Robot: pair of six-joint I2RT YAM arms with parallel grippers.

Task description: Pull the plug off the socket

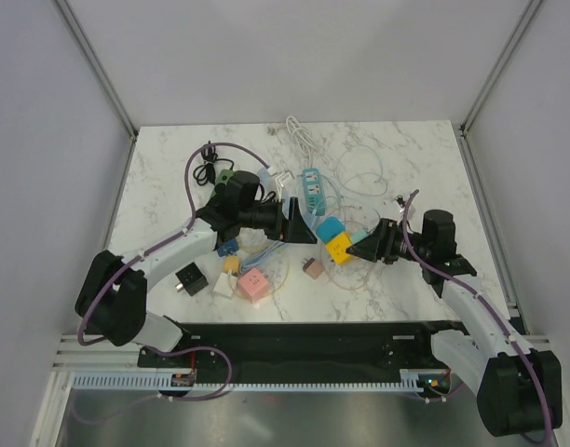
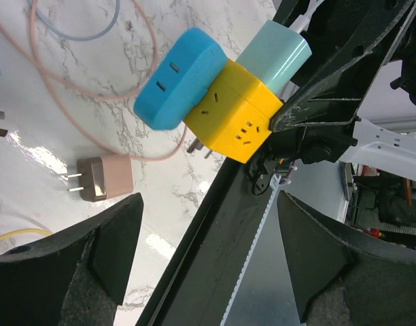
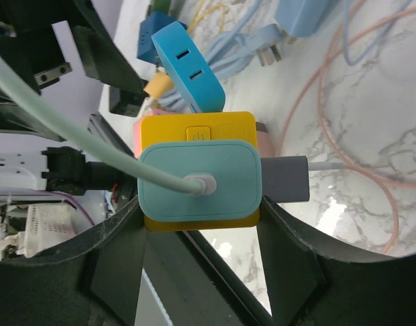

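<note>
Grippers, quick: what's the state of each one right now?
Left gripper: open, jaws empty.
Right gripper: closed on the yellow cube socket.

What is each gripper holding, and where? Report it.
The right gripper holds the yellow cube by two opposite sides, flanking the mint plug. The left gripper is open, holding nothing.
</note>
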